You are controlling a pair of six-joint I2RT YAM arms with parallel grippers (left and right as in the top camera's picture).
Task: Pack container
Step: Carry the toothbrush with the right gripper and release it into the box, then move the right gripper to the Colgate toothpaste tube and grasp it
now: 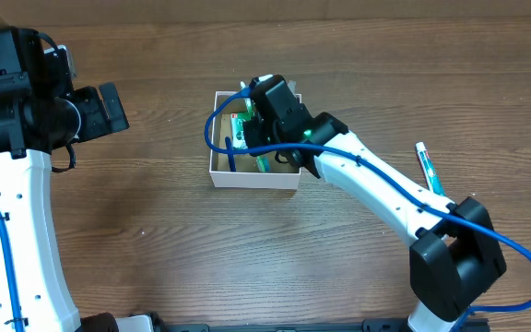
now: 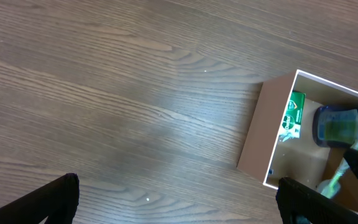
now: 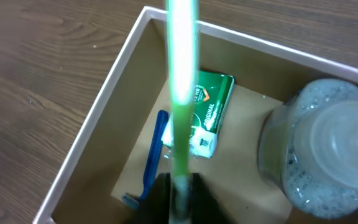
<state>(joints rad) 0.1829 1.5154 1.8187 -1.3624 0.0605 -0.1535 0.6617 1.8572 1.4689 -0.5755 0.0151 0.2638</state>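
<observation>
Right claw (image 3: 179, 196) is clenched on a green toothbrush (image 3: 182, 74), poking it down into the box (image 1: 254, 177) at the middle of the overhead view, where a green packet (image 3: 210, 115), a blue stick (image 3: 154, 155) and a clear bottle (image 3: 319, 149) crowd the floor. Let go this steep, I reckon the brush could prop on the bottle or a wall and tip out over the rim, and pushing lower might shove the light box. Left claw (image 1: 109, 109) hangs spread open at the upper left, well apart
</observation>
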